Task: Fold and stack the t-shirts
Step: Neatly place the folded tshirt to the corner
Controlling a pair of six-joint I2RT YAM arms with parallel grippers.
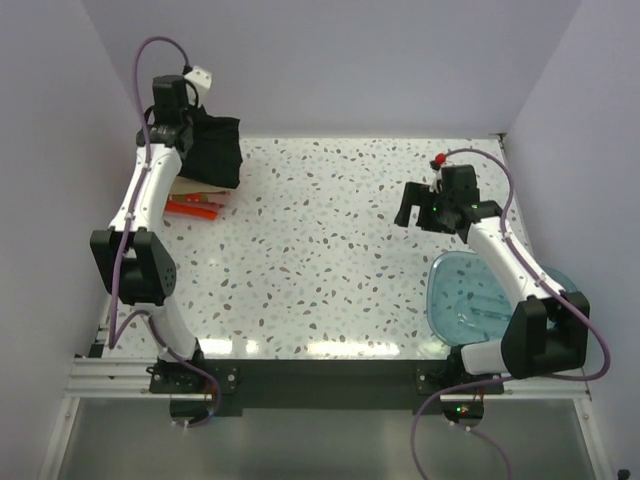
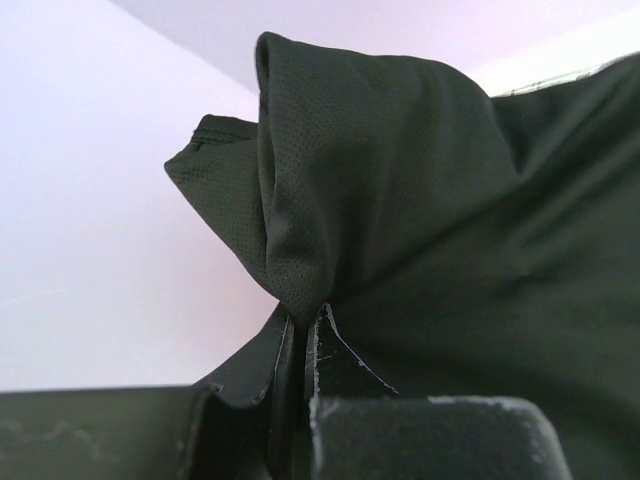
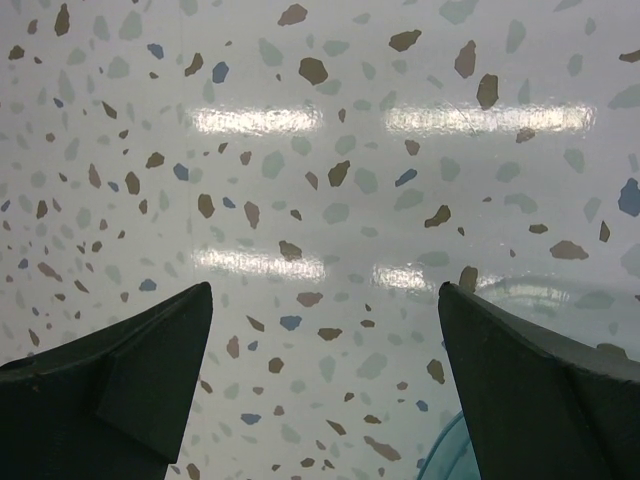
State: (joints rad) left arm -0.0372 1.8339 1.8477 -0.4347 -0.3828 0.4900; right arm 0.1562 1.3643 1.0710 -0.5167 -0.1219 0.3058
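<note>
"While the left tool (image 2: 303,325) is pinched right down on that black t-shirt (image 2: 420,200), where's the rest of the cloth hanging?"

"Up at about ten o'clock on the tabletop (image 1: 330,260). The shirt dangles from the jaws, low over the other two shirts, though I can't tell if it touches them. My guess is it's already folded and is being laid on the stack."

"And those two others?"

"A thin red-orange t-shirt (image 1: 195,209) lies just below the black one, at about nine o'clock. A strip of tan-beige t-shirt (image 1: 193,188) shows beside it, half hidden. Both look folded, but they're too hidden to say for sure."

"What's the right tool (image 1: 418,212) doing?"

"Nothing in it. Its jaws stand spread as wide as they go, hovering over bare tabletop at roughly two o'clock, well apart from the shirts. I'd say it's parked there while the left tool lays the shirt on the stack."

"That teal plastic bowl (image 1: 470,300)?"

"Sits at four o'clock, under the right arm (image 1: 510,265), clear of the folding. Shirts are already stacked, so I'd judge the task well along."
</note>
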